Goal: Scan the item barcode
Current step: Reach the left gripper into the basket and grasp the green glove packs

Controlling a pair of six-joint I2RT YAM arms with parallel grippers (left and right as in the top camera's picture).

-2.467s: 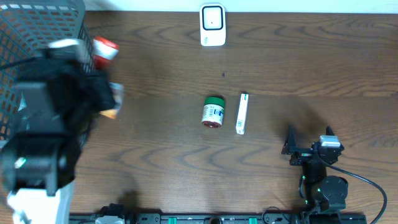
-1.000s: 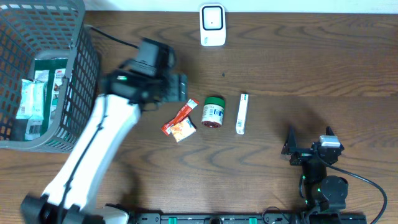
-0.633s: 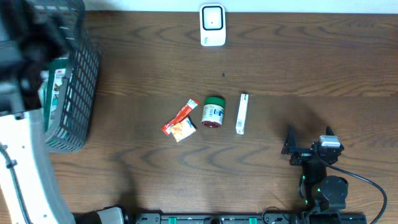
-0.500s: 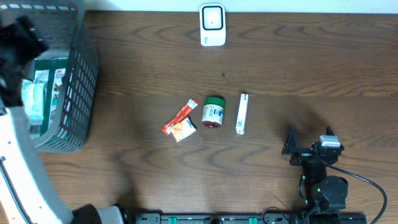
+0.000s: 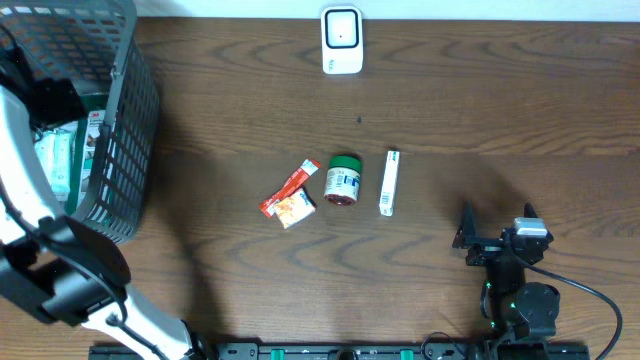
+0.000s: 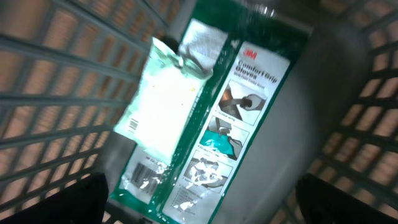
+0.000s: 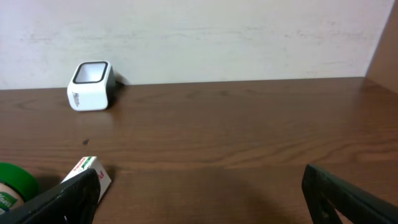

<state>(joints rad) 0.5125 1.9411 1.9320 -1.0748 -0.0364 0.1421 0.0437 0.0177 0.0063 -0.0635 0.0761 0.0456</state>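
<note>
Table [image 5: 480,120]: basket [image 5: 130,130] at far left, holding glove pack [image 6: 249,112] with pouch [image 6: 165,99] lying on it. Scanner [image 5: 341,40] at back centre. Mid-table row, left to right: sachets [image 5: 290,197], jar [image 5: 343,180], slim box [image 5: 389,183]; sachets just beside jar, box near.

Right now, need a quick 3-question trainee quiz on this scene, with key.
1. True or false: the white scanner stands at the table's far edge, apart from the four loose items mid-table.
2. Which item lies between the red sachet and the slim white box?
A. green-lidded jar
B. scanner
C. a pair of scissors
3. Fill in: the left claw is open above the glove pack, which lies in the grey ____.

Key: 1 true; 2 A; 3 basket.
</note>
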